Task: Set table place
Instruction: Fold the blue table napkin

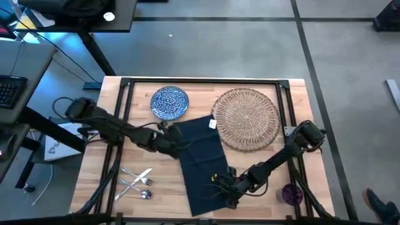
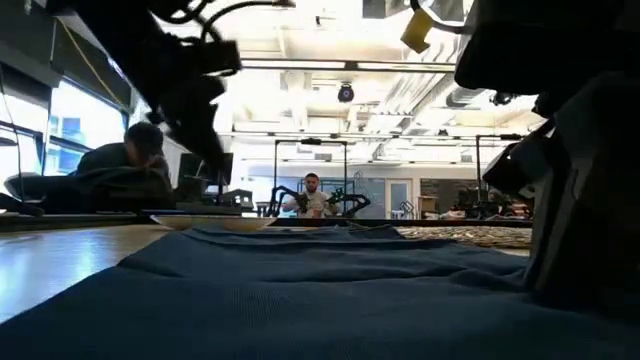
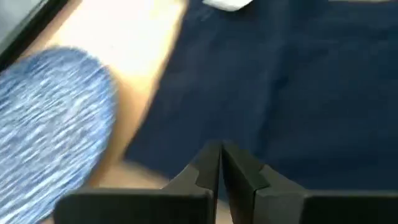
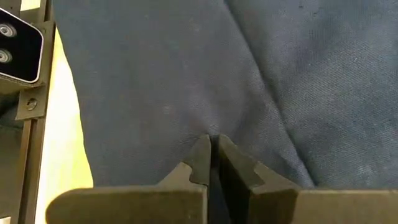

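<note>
Navy napkin (image 1: 201,164) is pinched at opposite edges by both closed grippers, right (image 4: 211,152) and left (image 3: 221,155) (apparently gripping cloth), probably to spread it flat on the worktop (image 1: 103,181).

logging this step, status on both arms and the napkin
Left pincer shut at the napkin's far left corner, beside the plate. Right pincer shut on napkin's near end. Placemat bare; cutlery and cup untouched.

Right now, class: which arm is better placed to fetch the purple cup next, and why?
The right arm. Its claw sits on the navy napkin at the near edge, close beside the purple cup. The left claw is at the napkin's far left corner, near the blue plate.
</note>
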You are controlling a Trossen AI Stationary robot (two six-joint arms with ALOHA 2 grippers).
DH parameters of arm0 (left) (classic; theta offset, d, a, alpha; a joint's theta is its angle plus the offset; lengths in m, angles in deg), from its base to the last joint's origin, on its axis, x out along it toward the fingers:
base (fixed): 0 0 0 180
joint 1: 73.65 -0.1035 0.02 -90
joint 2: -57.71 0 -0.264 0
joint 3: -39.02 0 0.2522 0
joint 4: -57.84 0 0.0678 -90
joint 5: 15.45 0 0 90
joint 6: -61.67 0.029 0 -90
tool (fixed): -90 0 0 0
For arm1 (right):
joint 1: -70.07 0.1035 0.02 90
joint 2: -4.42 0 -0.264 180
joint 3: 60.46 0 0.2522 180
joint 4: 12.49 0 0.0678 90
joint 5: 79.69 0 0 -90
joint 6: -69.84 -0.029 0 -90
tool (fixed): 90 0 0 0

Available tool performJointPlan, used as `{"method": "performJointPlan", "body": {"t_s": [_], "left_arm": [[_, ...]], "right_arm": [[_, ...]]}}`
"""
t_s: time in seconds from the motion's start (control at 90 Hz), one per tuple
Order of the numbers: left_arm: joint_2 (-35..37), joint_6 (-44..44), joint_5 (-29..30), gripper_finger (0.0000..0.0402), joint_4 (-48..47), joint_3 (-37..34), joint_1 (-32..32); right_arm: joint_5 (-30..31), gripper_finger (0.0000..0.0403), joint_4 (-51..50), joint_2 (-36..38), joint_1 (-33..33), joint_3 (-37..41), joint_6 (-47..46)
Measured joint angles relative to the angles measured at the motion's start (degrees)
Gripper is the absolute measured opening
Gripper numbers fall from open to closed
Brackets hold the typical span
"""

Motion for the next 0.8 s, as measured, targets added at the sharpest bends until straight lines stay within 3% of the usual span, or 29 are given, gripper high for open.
{"method": "performJointPlan", "body": {"t_s": [0.122,0.333,0.6,0.711,0.8], "left_arm": [[-4.9,0.8,-2.3,0.0000,5.2,-2.8,-1.7],[-7.8,-4.8,-2.2,0.0000,-12.1,-3.1,-4.4],[1.0,-13.3,-1.0,0.0000,-33.9,-3.4,-1.0],[6.2,-16.6,-0.4,0.0000,-37.1,-3.4,1.0],[8.8,-19.0,1.8,0.0000,-32.7,-3.5,3.2]], "right_arm": [[0.1,0.0000,0.1,0.0,0.0,0.0,-0.2],[0.4,0.0000,0.0,0.0,0.2,0.1,-2.1],[1.3,0.0000,-0.6,0.0,0.2,0.1,-2.9],[1.4,0.0000,-0.6,0.0,0.2,0.1,-2.9],[1.5,0.0000,-0.6,0.0,0.2,0.1,-2.9]]}}
